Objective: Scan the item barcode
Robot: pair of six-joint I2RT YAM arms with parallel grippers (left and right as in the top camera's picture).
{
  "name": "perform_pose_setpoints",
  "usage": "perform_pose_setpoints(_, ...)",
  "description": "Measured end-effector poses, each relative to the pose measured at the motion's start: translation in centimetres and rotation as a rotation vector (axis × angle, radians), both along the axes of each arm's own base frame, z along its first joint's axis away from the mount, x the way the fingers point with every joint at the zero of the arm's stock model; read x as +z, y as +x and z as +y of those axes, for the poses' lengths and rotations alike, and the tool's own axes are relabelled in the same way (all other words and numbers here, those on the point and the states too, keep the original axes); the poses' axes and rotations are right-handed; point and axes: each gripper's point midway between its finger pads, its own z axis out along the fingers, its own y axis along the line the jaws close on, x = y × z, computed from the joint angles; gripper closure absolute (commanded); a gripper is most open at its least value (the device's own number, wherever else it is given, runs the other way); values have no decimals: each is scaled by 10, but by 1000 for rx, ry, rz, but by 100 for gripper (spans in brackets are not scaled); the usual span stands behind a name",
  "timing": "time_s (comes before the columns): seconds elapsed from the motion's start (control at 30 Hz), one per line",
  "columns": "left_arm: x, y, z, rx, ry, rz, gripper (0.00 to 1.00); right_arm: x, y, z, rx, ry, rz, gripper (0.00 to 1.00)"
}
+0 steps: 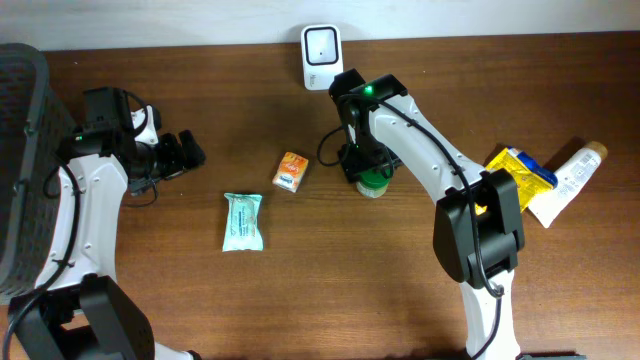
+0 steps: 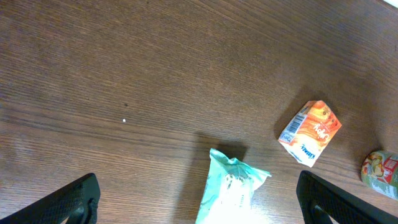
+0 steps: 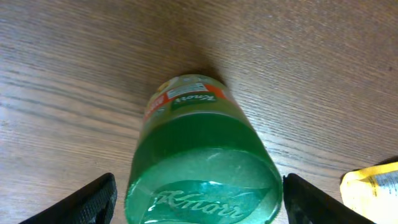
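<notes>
Right wrist view: the jar (image 3: 202,162) sits dead centre between the right fingers (image 3: 93,200), which are closed on either side of it, so I'd call it gripped. It is upright, green lid facing the camera, long axis running straight up toward the wrist. One bit of label shows on the far side of the jar, but no barcode that I can see.

Left wrist view: the left fingers (image 2: 68,202) are spread wide with nothing held. A teal pouch (image 2: 233,186) lies just ahead between them, an orange carton (image 2: 310,132) further out toward the right one.

Overhead view: the scanner (image 1: 321,56) stands well apart from the right fingers, at the far edge. So pretty early I reckon: nothing scanned, jar already lifted. Left to do: tip it so the barcode faces the scanner.
</notes>
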Motion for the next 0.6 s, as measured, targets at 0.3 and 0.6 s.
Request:
perform_pose_setpoints(0.3, 0, 0, 0, 0, 0, 0, 1, 0, -6, 5, -296, 32, 2, 46)
perform_pose_setpoints(0.6, 0, 0, 0, 0, 0, 0, 1, -1, -5, 7, -906, 36, -50, 40)
